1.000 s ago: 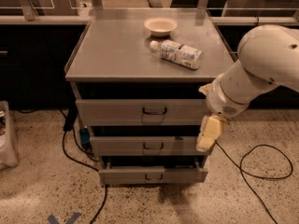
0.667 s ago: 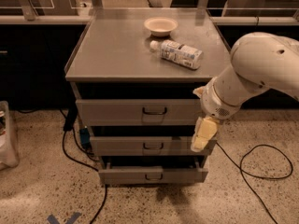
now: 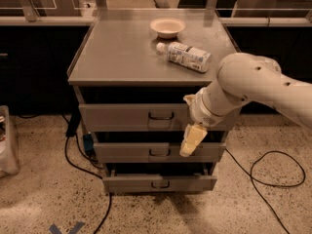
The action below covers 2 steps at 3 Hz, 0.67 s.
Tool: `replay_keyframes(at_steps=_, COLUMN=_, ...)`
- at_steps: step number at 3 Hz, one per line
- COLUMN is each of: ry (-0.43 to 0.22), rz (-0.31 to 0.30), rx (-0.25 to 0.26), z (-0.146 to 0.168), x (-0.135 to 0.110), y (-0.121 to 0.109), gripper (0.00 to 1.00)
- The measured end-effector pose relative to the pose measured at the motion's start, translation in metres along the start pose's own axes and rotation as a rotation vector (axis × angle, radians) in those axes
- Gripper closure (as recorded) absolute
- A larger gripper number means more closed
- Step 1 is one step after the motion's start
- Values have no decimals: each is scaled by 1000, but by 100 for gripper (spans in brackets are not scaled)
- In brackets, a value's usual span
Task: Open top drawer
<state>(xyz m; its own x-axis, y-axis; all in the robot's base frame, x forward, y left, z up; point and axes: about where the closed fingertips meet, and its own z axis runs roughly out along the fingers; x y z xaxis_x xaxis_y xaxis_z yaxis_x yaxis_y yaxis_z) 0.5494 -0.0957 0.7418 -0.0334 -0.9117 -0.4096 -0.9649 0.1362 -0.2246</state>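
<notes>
The grey metal cabinet (image 3: 122, 57) has three drawers stacked in its front. The top drawer (image 3: 117, 117) is the upper one, with a flat front and a small dark wire handle (image 3: 161, 116) at its centre. Its front stands about level with the cabinet's front edge. My gripper (image 3: 190, 141) hangs from the white arm (image 3: 253, 84), which comes in from the right. It points down in front of the right part of the top drawer and reaches over the middle drawer (image 3: 126, 152). It is right of and below the handle and holds nothing that I can see.
A white bowl (image 3: 167, 27) and a plastic bottle (image 3: 187, 56) lying on its side rest on the cabinet top. The bottom drawer (image 3: 131, 183) sticks out a little. Black cables (image 3: 273, 172) lie on the floor right and left. A pale bin (image 3: 7, 140) stands at the far left.
The arm and gripper have moved left across the cabinet front, closer to the top drawer's handle. The drawers have not moved.
</notes>
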Motion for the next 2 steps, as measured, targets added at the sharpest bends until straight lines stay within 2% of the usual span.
replay_keyframes(at_steps=2, ry=-11, rz=11, rx=-15, z=62, x=-5, y=-5, gripper=0)
